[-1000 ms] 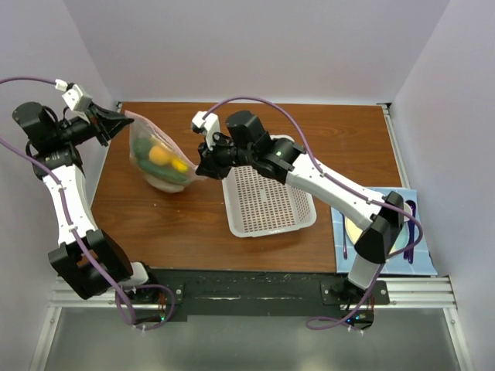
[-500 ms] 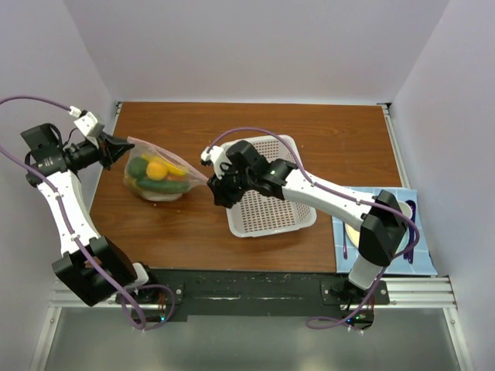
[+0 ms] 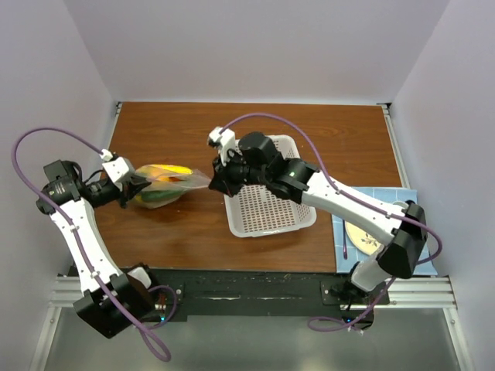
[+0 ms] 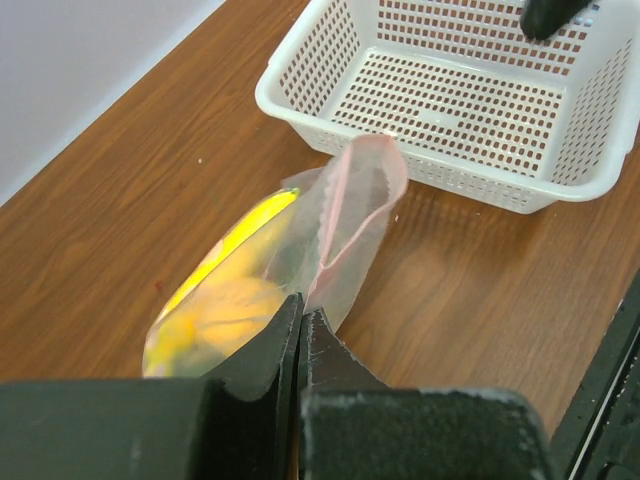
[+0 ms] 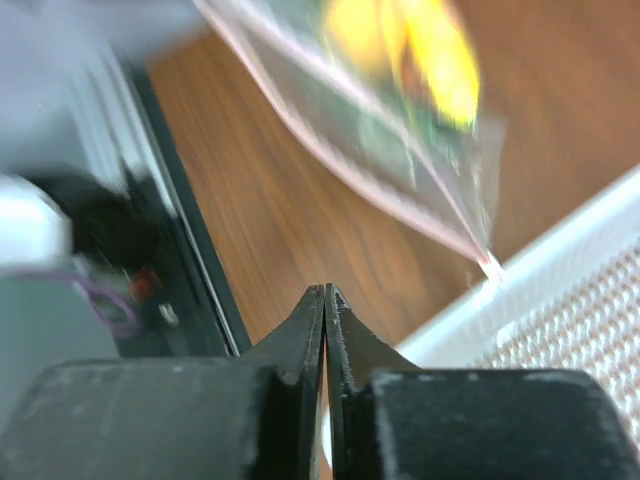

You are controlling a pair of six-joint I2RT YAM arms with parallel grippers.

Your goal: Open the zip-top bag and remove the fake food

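Note:
The zip-top bag (image 3: 170, 185) lies low over the brown table, left of the white basket. Its pink zip strip curls open toward the basket in the left wrist view (image 4: 350, 195). The fake food (image 3: 164, 176), yellow, orange and green pieces, is inside it; it shows as a yellow blur in the left wrist view (image 4: 220, 305). My left gripper (image 3: 130, 189) is shut on the bag's left edge (image 4: 300, 318). My right gripper (image 3: 216, 184) is shut with nothing between its jaws (image 5: 325, 290). The bag's corner (image 5: 470, 230) is just beyond its tips, apart from them.
A white perforated basket (image 3: 302, 218) stands in the middle of the table, right of the bag, and shows in both wrist views (image 4: 300, 110) (image 5: 560, 280). A cream plate (image 3: 357, 233) sits on a blue mat (image 3: 406, 267) at the right near edge.
My left gripper has swung the bag down and toward the near side, so it now lies flatter. My right gripper has moved nearer the basket's left corner, beside the bag's right tip.

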